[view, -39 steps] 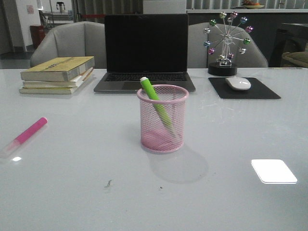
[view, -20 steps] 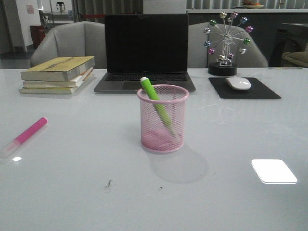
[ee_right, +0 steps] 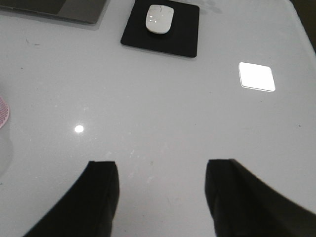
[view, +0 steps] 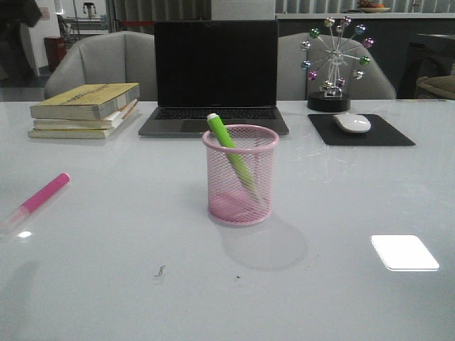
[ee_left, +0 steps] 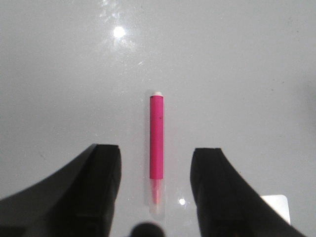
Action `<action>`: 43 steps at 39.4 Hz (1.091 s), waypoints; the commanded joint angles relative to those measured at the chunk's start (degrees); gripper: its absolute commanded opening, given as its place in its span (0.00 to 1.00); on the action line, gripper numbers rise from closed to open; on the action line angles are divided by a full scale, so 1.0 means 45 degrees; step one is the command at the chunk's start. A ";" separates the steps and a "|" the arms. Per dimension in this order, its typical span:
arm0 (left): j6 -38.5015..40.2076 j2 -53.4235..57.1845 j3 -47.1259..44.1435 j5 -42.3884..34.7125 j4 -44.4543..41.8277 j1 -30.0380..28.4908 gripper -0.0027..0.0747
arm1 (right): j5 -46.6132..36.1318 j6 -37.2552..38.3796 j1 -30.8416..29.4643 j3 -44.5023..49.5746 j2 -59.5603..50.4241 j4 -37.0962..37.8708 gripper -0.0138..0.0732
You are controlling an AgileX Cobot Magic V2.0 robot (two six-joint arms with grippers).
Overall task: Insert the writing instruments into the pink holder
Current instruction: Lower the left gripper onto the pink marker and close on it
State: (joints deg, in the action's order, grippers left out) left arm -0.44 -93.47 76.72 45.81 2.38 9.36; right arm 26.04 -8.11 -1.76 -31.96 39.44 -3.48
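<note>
The pink mesh holder (view: 240, 175) stands mid-table with the green marker (view: 229, 151) leaning inside it, its pale end above the rim. The pink marker (view: 39, 199) lies flat on the table at the far left. In the left wrist view that pink marker (ee_left: 157, 144) lies lengthwise between the fingers of my left gripper (ee_left: 156, 153), which hangs open above it without touching. My right gripper (ee_right: 162, 169) is open over bare table with nothing between its fingers; a sliver of the holder's rim (ee_right: 2, 111) shows at the picture's edge. Only the left gripper appears in the front view, at its far left edge.
Behind the holder stand a black laptop (view: 215, 74), stacked books (view: 84, 110) at back left, and a white mouse (view: 352, 123) on a black pad (view: 360, 131) with a bead ornament (view: 333, 64) at back right. The mouse (ee_right: 158, 19) also shows in the right wrist view.
A faint shadow has appeared on the table at the front left corner of the front view. The holder and both markers have not moved.
</note>
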 commanded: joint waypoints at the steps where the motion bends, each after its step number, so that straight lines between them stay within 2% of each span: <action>1: -0.0087 -0.0455 0.1177 -0.0144 0.0125 0.0078 0.55 | -0.0558 -0.0151 -0.0101 -0.0365 -0.0055 0.0139 0.72; 7: -0.0087 -0.1770 0.2120 0.0575 0.0125 0.0078 0.55 | -0.0274 -0.0151 -0.0101 -0.0365 -0.0055 0.0139 0.72; 15: -0.0087 -0.3068 0.2425 0.1349 0.0125 0.0078 0.55 | -0.0008 -0.0151 -0.0101 -0.0365 -0.0055 0.0139 0.72; 43: -0.0087 -0.5017 0.2402 0.1426 0.0243 0.0078 0.55 | 0.0082 -0.0151 -0.0101 -0.0365 -0.0055 0.0181 0.72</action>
State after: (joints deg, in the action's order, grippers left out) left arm -0.95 -118.14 85.93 53.39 2.86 9.36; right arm 30.27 -8.11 -1.76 -31.96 39.44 -3.38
